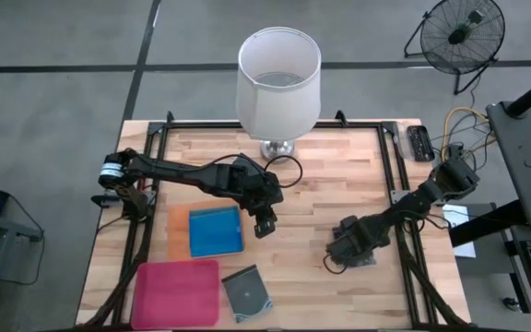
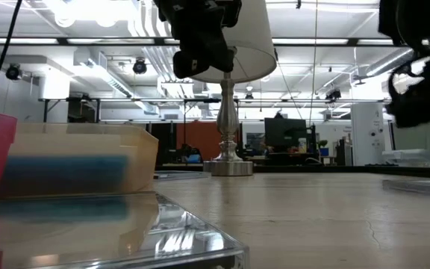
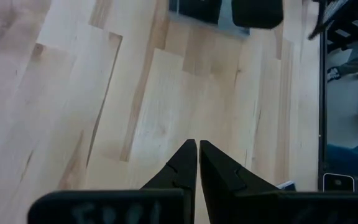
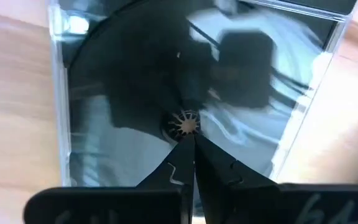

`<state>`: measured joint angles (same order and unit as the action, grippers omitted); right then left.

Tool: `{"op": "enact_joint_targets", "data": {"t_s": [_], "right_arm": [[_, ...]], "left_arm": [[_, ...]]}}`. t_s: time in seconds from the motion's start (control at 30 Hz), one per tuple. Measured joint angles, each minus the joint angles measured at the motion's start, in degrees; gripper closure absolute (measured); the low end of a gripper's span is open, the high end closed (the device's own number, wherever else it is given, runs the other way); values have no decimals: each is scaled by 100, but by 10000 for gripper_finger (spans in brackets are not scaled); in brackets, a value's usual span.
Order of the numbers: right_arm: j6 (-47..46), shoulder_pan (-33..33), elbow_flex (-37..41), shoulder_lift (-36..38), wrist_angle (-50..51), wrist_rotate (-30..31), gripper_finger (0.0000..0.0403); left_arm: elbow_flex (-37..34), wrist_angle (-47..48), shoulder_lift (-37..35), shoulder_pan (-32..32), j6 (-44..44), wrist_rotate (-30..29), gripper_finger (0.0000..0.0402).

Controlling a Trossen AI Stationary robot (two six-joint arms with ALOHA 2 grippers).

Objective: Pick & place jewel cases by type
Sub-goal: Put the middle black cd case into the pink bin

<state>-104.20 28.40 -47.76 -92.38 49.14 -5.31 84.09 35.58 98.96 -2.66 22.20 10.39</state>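
A dark transparent jewel case [image 4: 123, 93] with a round disc lies flat on the wood at the table's right. My right gripper [image 4: 192, 140] is shut and points straight down at the case's centre hub; in the high view, my right gripper [image 1: 347, 247] hides this case. A bright blue tray lies in the orange tray [image 1: 179, 231]. Another dark transparent case [image 1: 247, 293] lies on the table beside the pink tray [image 1: 178, 293]. My left gripper [image 1: 265, 224] hangs shut above bare wood just right of the orange tray. My right gripper's shut tips stand right at the case's centre hub [image 4: 187, 123], coming from above and pointing down. I cannot tell whether they touch it. The case lies flat on the table.
A lamp with a white shade [image 1: 277, 83] stands at the table's far middle. A black device [image 1: 419, 143] lies at the far right corner. Bare wood [image 1: 321, 194] stretches between the two grippers.
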Motion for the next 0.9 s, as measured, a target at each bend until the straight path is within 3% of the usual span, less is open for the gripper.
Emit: {"op": "enact_joint_targets", "data": {"t_s": [0.5, 0.7, 0.9], "right_arm": [[-249, -7, 39, 215, -1885, 2008, 394], [-233, 32, -110, 298, -1264, 1992, 394], [-99, 33, -532, 384, 413, 1528, 394]], "left_arm": [[0, -135, 0, 3, 46, 0, 401], [0, -129, 0, 2, 81, 0, 401], [0, -147, 0, -2, 157, 0, 401]]}}
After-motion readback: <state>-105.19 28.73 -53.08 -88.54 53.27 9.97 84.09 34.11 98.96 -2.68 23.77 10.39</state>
